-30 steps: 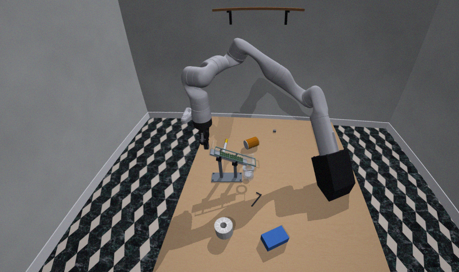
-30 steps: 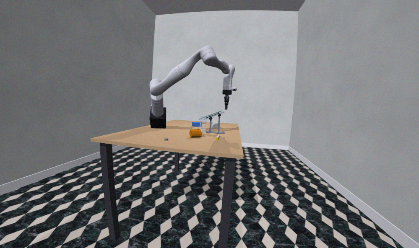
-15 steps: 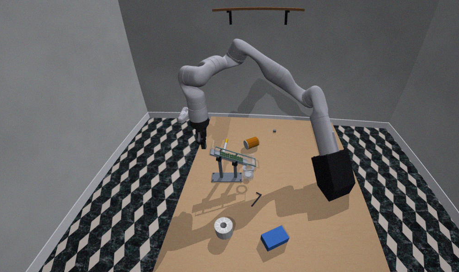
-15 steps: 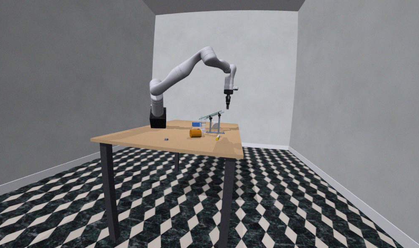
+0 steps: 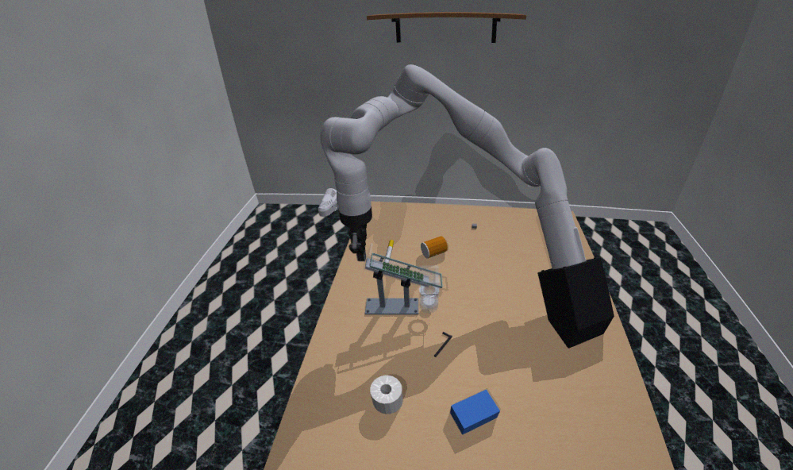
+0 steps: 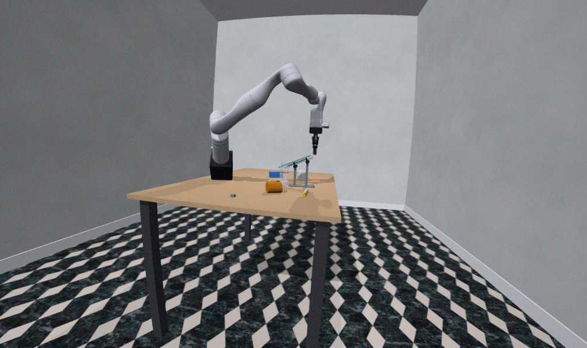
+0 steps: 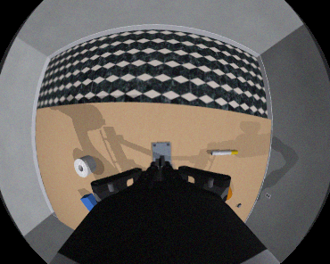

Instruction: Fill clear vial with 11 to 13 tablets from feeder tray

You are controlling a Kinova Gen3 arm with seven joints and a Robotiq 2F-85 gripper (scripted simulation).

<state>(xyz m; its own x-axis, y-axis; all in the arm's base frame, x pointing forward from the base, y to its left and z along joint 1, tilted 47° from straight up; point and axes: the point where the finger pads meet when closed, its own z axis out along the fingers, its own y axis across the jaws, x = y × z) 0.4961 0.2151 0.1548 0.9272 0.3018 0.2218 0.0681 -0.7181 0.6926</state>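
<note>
The feeder tray (image 5: pixel 405 270) is a clear sloped trough on two posts with a grey base (image 5: pixel 390 305). A row of green tablets (image 5: pixel 403 270) lies in it. The clear vial (image 5: pixel 429 297) stands upright on the table under the tray's low end. My gripper (image 5: pixel 359 252) is shut and empty, pointing down just above the tray's raised end; in the exterior view my gripper (image 6: pixel 314 149) hangs right over the tray (image 6: pixel 296 162). Whether the fingertips touch the tray is too small to tell. In the wrist view the shut fingers (image 7: pixel 160 160) sit over the tray's end.
An orange can (image 5: pixel 433 246) lies behind the tray, with a yellow-tipped pen (image 5: pixel 389 248) beside it. A black hex key (image 5: pixel 444 344), a white tape roll (image 5: pixel 386 393) and a blue box (image 5: pixel 474 410) lie nearer the front. A small grey cube (image 5: pixel 473 225) sits at the back.
</note>
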